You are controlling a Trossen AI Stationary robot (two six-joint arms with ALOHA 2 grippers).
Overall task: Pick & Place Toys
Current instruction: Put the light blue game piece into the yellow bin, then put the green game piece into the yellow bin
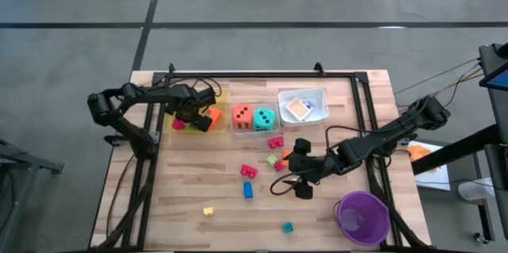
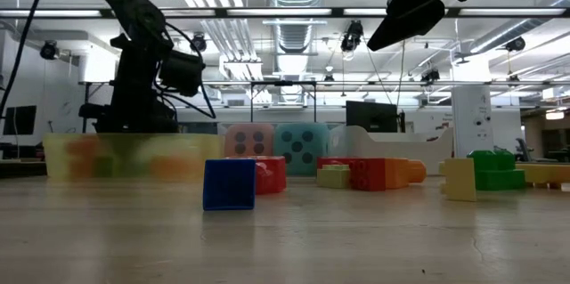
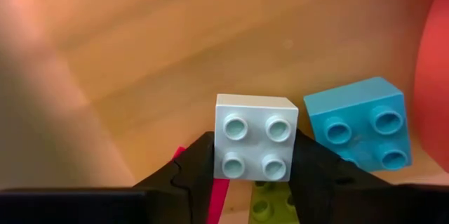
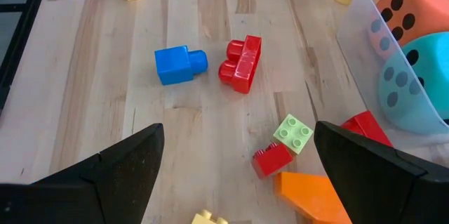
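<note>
Two arms worked over my slatted wooden tabletop. My left gripper sat inside the translucent yellow tray, its dark fingers closed against the flat sides of a pale, glossy four-stud block; a blue studded block lay just beside it. My right gripper hung above the middle of the tabletop with its broad matte fingers spread wide and holding nothing. Beneath it lay smooth plastic toys: a blue block near a red studded block, a lime square plate touching a small red block. Orange and teal dotted dice sat side by side in the clear tray; flat cards rested in the white tray.
</note>
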